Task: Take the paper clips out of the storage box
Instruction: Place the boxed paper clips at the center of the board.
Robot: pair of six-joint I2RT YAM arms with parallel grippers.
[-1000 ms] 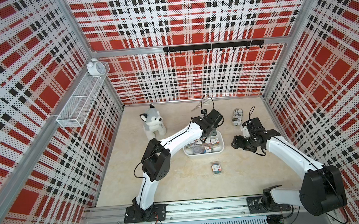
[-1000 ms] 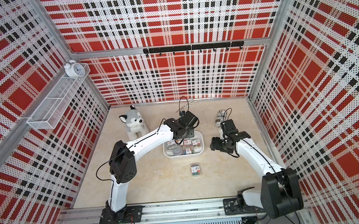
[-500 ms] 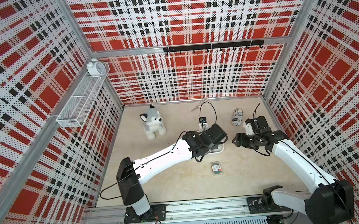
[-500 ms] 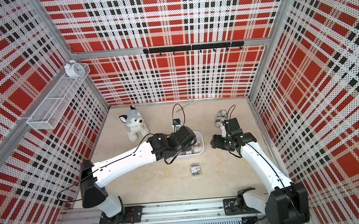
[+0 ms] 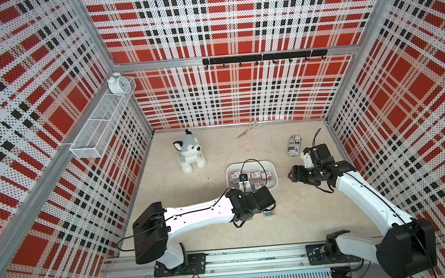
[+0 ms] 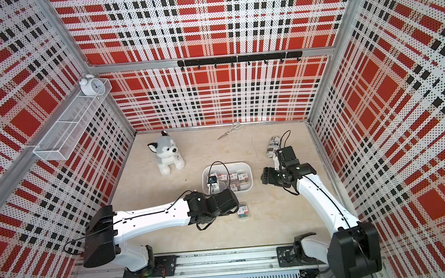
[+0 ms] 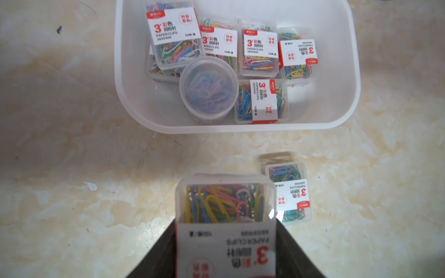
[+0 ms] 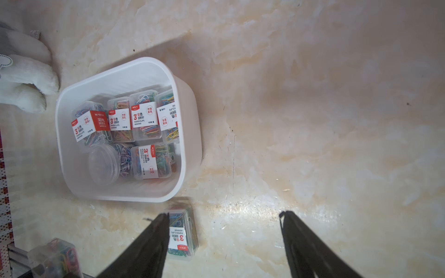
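Both top views: the storage box [image 5: 269,165] [image 6: 244,166] is sitting on the desk [image 5: 315,213], paper clips [image 5: 256,175] inside. Left wrist: the left jaws are clamping one case [image 7: 226,211] outside it. Right wrist: the right jaws are gaping, holding nothing.

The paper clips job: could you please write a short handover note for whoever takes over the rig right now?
Left gripper: shut on the held case, outside the storage box, over the table.
Right gripper: open, empty, beside the box.
Done: the loose case lies on the table, and the held one is out too.
Left: set the held case down, then remove the boxed cases, at least five, and the round tub.
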